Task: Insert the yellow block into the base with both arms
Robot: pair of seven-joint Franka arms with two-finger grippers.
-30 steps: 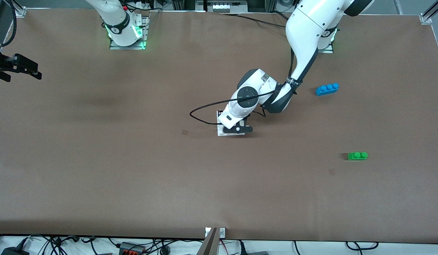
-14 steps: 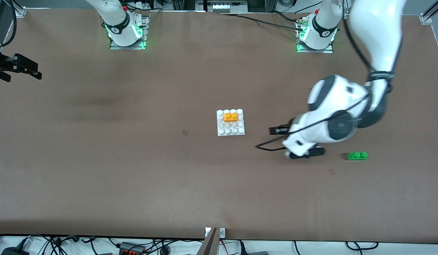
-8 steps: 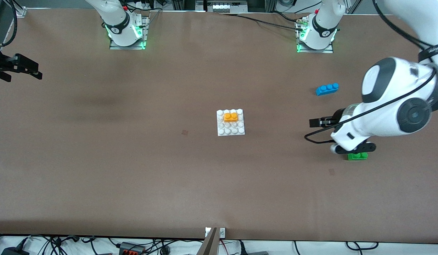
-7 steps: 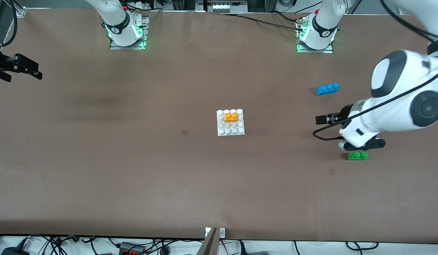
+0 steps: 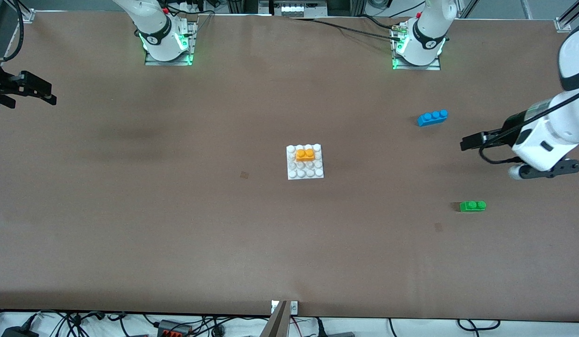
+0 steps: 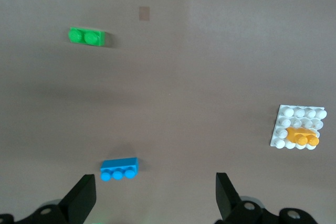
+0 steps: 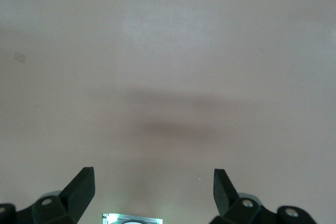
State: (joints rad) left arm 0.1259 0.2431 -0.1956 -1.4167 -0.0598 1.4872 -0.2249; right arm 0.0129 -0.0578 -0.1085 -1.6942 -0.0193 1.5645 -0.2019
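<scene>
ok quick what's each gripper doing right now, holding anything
Left gripper: open, holding nothing, up over the table's left-arm end.
Right gripper: open, holding nothing, waiting over bare table at the right-arm end.

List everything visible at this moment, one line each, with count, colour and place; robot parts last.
base: one, white studded plate, mid-table.
yellow block: one, yellow-orange, seated on the base's studs, in its part farther from the front camera.
blue brick: one, three studs, toward the left arm's end, farther from the front camera than the base.
green brick: one, two studs, toward the left arm's end, nearer the front camera than the blue brick.
table: one, brown.
left gripper: one, black, open, empty, raised at the left arm's end.
right gripper: one, black, open, empty, over bare table at the right arm's end, waiting.
</scene>
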